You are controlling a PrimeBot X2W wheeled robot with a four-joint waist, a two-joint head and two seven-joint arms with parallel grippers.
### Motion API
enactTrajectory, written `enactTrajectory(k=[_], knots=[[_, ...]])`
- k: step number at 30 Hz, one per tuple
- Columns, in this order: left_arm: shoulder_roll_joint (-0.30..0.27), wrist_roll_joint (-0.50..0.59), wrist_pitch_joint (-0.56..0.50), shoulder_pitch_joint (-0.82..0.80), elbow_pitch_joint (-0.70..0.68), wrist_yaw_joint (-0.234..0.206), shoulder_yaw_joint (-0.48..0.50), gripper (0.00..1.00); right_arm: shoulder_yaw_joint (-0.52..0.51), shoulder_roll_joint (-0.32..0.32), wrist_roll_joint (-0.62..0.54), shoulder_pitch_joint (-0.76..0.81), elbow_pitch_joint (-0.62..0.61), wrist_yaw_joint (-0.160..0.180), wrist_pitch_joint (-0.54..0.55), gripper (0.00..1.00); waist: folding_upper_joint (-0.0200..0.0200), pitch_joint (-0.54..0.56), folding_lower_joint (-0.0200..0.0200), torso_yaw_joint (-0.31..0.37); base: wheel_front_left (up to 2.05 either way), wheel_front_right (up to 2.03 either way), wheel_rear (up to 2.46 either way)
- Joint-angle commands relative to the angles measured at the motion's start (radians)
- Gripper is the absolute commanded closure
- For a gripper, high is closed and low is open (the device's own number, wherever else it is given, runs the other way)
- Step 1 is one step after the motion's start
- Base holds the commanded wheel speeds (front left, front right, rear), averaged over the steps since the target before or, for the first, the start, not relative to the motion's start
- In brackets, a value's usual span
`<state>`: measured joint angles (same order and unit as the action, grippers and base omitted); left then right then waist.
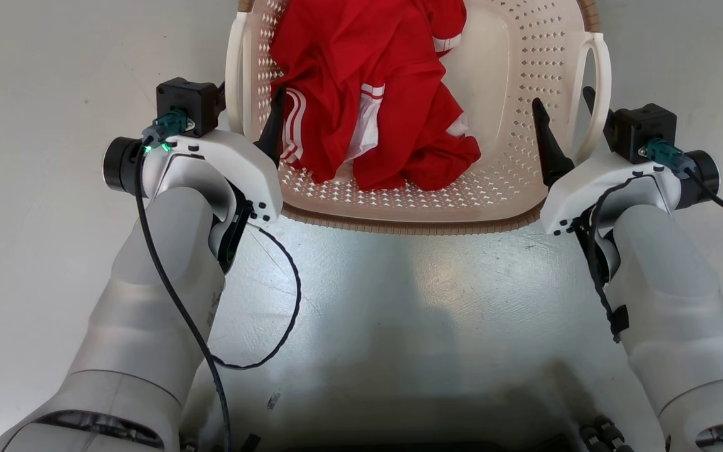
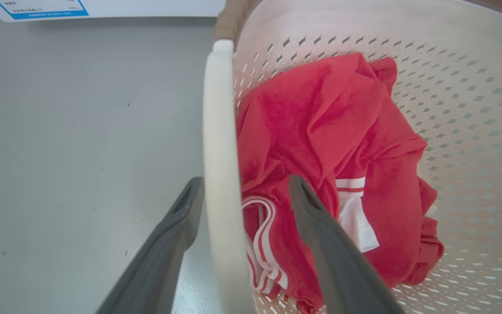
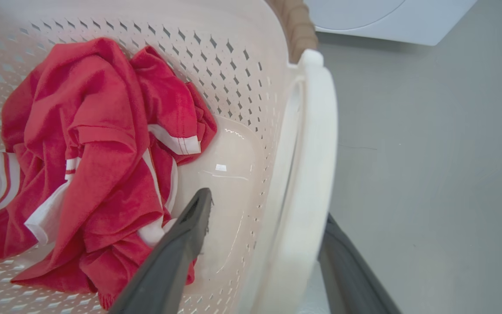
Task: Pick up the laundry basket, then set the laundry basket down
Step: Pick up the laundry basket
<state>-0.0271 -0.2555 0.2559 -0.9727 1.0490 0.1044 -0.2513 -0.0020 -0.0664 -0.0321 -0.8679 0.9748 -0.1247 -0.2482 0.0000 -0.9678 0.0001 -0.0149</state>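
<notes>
A cream perforated plastic laundry basket [image 1: 512,188], brown woven-look rim, sits on the glossy grey floor [image 1: 399,301] at 12 o'clock, holding a crumpled red, white-striped garment [image 1: 368,94]. The left gripper [image 1: 248,100] at 11 o'clock and right gripper [image 1: 562,97] at 1 o'clock straddle its smooth white handles [image 1: 597,94], jaws wide apart, gripping nothing. The right wrist view adds a white appliance [image 3: 386,17] beyond.

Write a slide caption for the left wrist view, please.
Left gripper, jaws open, straddles the white side handle of the laundry basket; a crumpled red garment with white stripes lies inside.
</notes>
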Motion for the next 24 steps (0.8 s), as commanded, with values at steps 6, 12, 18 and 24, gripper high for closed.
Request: enactTrajectory(k=[6, 12, 18, 24], knots=[[-0.023, 0.011, 0.006, 0.006, 0.004, -0.008, 0.014, 0.00, 0.029, 0.016, 0.019, 0.022, -0.005, -0.006, -0.014, 0.00, 0.0000, -0.005, -0.0001, 0.001, 0.00, 0.00, 0.00], [-0.023, 0.036, 0.006, -0.005, 0.017, -0.007, -0.001, 1.00, 0.036, 0.016, 0.028, 0.019, -0.007, -0.006, -0.014, 1.00, 0.0000, -0.010, -0.0001, 0.001, 0.00, 0.00, 0.00], [-0.023, 0.034, 0.006, 0.000, 0.007, -0.008, -0.009, 1.00, 0.043, 0.016, 0.032, 0.024, 0.014, -0.006, -0.014, 1.00, 0.0000, -0.005, -0.0001, -0.004, 0.00, 0.00, 0.00], [-0.023, 0.010, 0.006, 0.015, 0.012, -0.010, -0.019, 1.00, 0.063, 0.016, 0.042, 0.029, 0.036, -0.006, -0.014, 1.00, 0.0000, 0.017, -0.0001, -0.008, 0.00, 0.00, 0.00]])
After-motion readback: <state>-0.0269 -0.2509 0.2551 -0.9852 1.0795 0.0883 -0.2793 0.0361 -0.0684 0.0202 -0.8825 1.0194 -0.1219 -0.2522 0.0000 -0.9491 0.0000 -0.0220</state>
